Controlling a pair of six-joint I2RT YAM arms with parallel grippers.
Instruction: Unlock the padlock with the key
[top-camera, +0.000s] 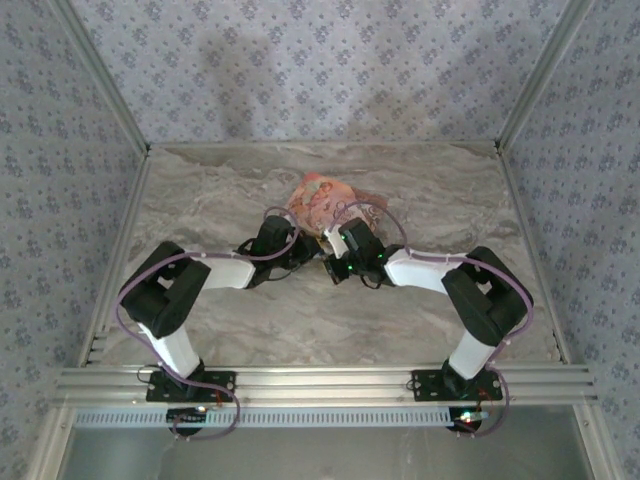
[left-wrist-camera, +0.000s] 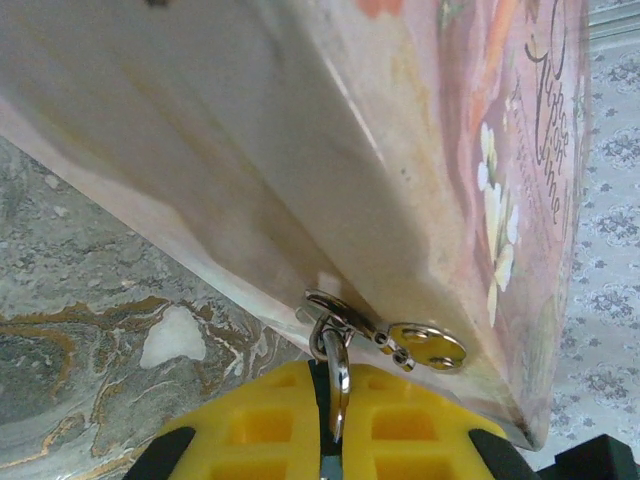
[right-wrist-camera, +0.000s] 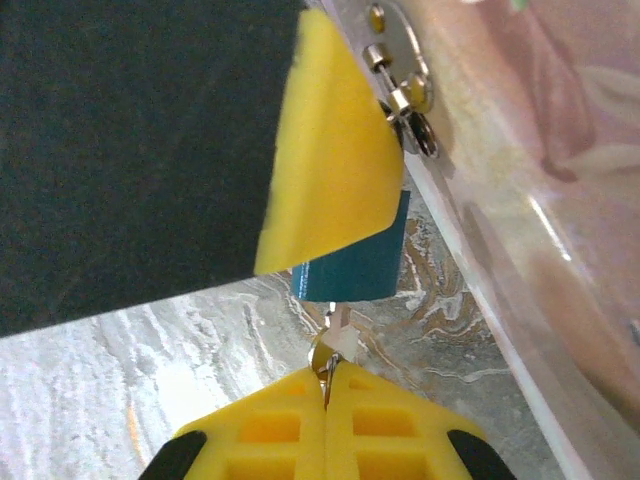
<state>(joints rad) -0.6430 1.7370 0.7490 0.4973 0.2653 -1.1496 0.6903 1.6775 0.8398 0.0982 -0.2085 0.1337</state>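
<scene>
The blue padlock (right-wrist-camera: 360, 268) hangs at the edge of the pink box (top-camera: 322, 200), above the marble table. Its silvery shackle (left-wrist-camera: 341, 372) runs through the box's metal clasp (left-wrist-camera: 350, 318). My left gripper (left-wrist-camera: 335, 378) is shut on that shackle, and the lock body sticks out past its yellow fingers (right-wrist-camera: 330, 170). The key (right-wrist-camera: 338, 345) sticks into the underside of the padlock. My right gripper (right-wrist-camera: 328, 378) is shut on the key's head. Both grippers (top-camera: 300, 243) (top-camera: 332, 262) meet at the box's near edge in the top view.
The pink illustrated box (left-wrist-camera: 420, 150) lies tilted, its near edge lifted off the table (top-camera: 220, 190). A brass clasp plate is fixed to the box's side. Patterned walls and metal posts (top-camera: 105, 90) enclose the table on three sides.
</scene>
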